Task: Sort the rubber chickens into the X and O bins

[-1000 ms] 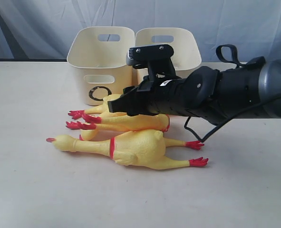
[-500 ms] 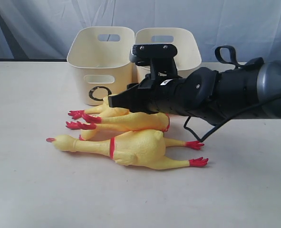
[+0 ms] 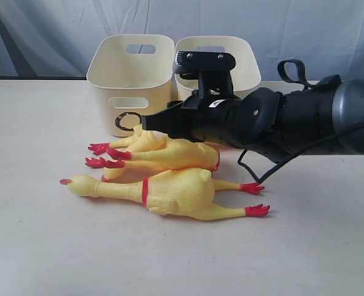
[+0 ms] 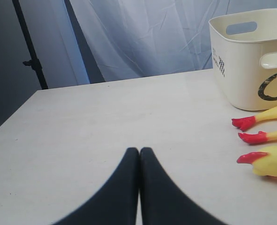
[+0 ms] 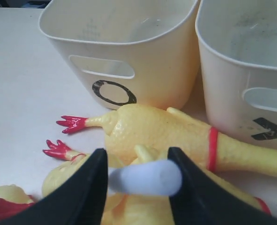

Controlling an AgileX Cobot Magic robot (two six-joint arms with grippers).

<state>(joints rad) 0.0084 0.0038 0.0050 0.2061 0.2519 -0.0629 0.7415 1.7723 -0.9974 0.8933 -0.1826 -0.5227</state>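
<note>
- Hovering over the chickens (image 5: 157, 129), the right gripper (image 5: 137, 158) is seen partly shut, seemingly on a chicken; a pick is under way.
- The left gripper (image 4: 139, 154) is closed, empty.
- A lift and carry to a bin are needed.

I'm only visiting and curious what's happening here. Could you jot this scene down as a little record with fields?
Surface: pale table
Bins: O bin and X bin side by side, no chicken seen inside either
Toys: three rubber chickens lying on the table in front of the bins, largest one farthest from the bins
Right gripper: partly shut, just above the chickens, gripping one
Left gripper: shut, empty, over bare table beside the toys' red feet
Sorted so far: none
</note>
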